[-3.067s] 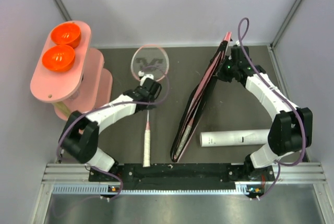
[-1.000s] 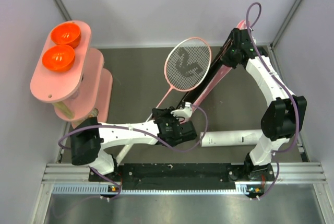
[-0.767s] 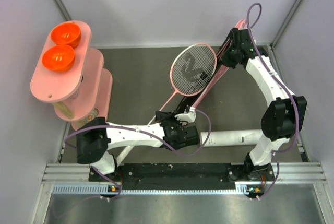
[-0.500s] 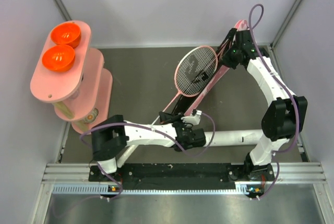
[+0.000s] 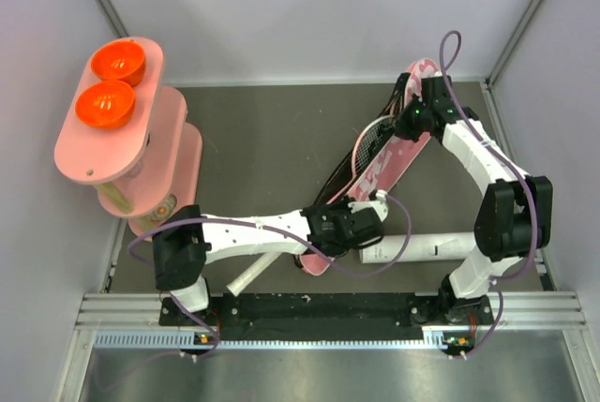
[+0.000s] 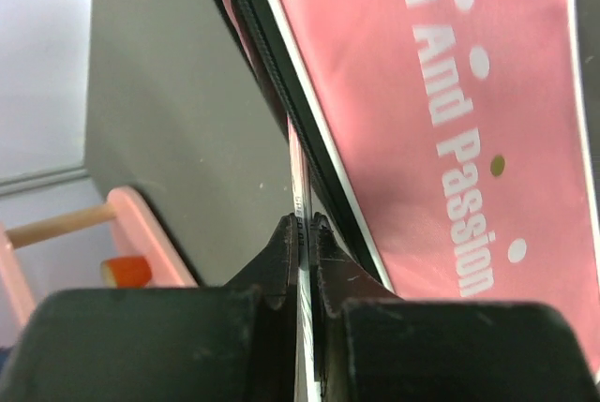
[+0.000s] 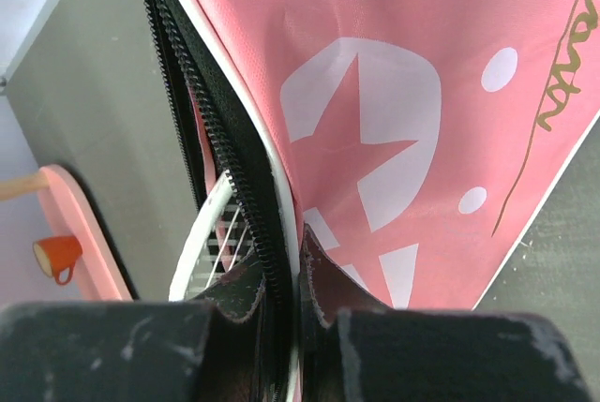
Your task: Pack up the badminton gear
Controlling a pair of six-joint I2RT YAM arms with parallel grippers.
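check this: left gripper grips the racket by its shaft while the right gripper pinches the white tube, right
Not quite. The right gripper pinches the zipped edge of the pink bag, not the white tube, which lies untouched; the right wrist view shows it. The left gripper does grip the racket by its shaft.

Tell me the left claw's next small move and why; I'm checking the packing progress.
Probably slide the racket a little deeper into the pink bag. The left claw is shut on its thin shaft, the right claw pinches the bag's zipper edge, holding the mouth open, and the strung head shows in that opening while the white handle sticks out at the near side.
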